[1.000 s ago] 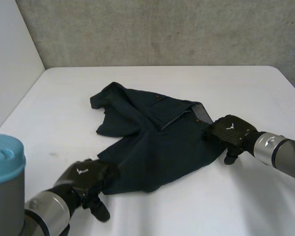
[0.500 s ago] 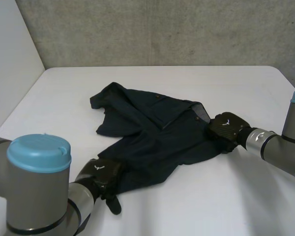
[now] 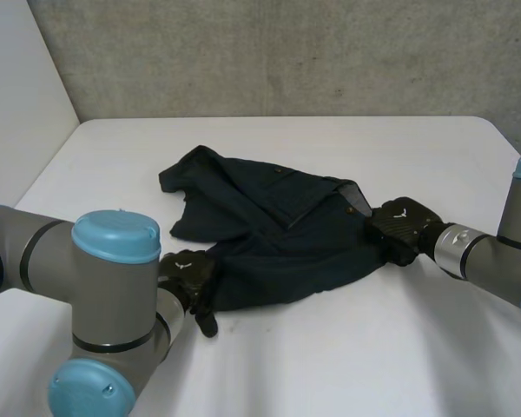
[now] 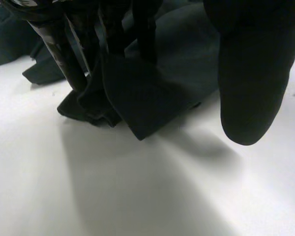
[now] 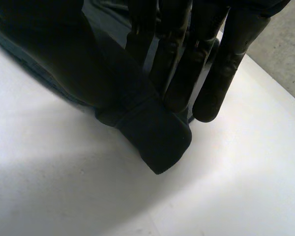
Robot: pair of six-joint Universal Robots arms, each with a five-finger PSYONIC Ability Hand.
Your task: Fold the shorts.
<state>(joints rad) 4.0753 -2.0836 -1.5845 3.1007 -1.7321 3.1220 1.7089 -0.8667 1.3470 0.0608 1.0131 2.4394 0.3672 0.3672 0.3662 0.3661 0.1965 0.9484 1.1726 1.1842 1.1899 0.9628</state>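
Note:
The dark navy shorts [image 3: 278, 234] lie rumpled in the middle of the white table [image 3: 347, 365]. My left hand [image 3: 187, 271] is at their near left hem corner. In its wrist view its straight fingers [image 4: 69, 59] rest on the bunched hem [image 4: 137, 93], while the thumb [image 4: 250, 73] stands apart over bare table. My right hand [image 3: 399, 224] is at the right end of the waistband. There its fingers [image 5: 211, 64] and thumb pinch the folded waistband corner [image 5: 157, 137].
A grey concrete wall [image 3: 286, 52] runs behind the table and a white panel [image 3: 17, 104] closes its left side. My left arm's elbow [image 3: 113, 304] bulks over the near left. Bare table spreads in front of and to the right of the shorts.
My left hand has moved away from the near edge, pushing the near hem in toward the middle. My right hand's fingers have closed on the waistband corner.

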